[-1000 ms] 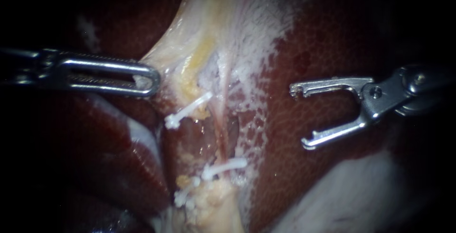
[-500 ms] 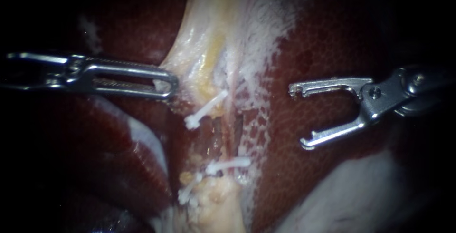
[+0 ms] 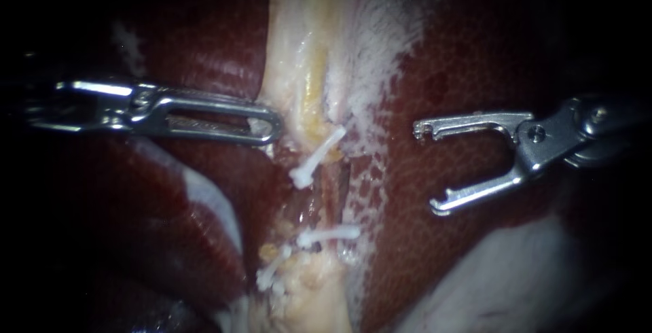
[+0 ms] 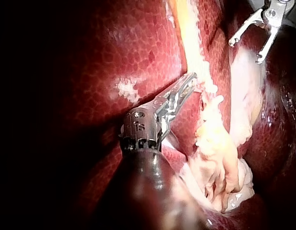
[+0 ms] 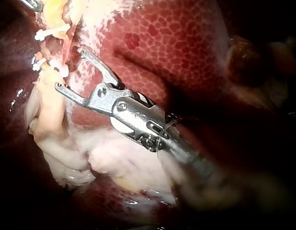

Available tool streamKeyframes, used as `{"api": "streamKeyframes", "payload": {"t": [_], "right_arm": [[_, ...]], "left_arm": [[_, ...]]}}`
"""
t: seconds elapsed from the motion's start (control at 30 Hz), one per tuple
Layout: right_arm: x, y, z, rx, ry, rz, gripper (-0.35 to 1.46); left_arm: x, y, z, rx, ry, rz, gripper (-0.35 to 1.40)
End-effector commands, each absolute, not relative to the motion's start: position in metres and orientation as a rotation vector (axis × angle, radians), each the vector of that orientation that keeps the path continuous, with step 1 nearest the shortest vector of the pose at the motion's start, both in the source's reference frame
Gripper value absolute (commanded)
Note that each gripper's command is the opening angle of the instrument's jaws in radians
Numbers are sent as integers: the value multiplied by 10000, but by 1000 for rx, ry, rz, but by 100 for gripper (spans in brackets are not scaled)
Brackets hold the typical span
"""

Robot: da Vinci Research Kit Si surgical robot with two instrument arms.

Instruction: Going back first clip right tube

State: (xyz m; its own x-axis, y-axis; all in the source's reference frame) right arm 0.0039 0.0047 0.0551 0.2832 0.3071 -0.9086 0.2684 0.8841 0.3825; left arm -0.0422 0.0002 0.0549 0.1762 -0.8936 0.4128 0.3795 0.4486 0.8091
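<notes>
Dark liver (image 3: 475,68) backdrop, two instruments.
At 9 o'clock left instrument (image 3: 268,127) pinches pale tissue (image 3: 292,68); right instrument (image 3: 426,167) gapes empty at 3 o'clock.

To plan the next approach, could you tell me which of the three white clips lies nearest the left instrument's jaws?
The upper clip, slanted, just beside the left instrument gripping tissue; the middle clip and lowest clip sit farther down.

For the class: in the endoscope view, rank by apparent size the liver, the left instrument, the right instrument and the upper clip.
Largest: liver.
Next: left instrument and right instrument. Their visible parts look alike, so they are not ranked against each other.
Smallest: upper clip.
</notes>
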Motion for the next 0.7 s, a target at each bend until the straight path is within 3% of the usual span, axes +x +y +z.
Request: {"api": "streamKeyframes", "payload": {"t": [0.03, 0.7], "right_arm": [[39, 47, 550, 522, 1301, 28, 60], [39, 47, 550, 522, 1301, 28, 60]], "left_arm": [[-422, 1, 550, 621, -1025, -983, -35], [-424, 0, 552, 637, -1021, -981, -35]]}}
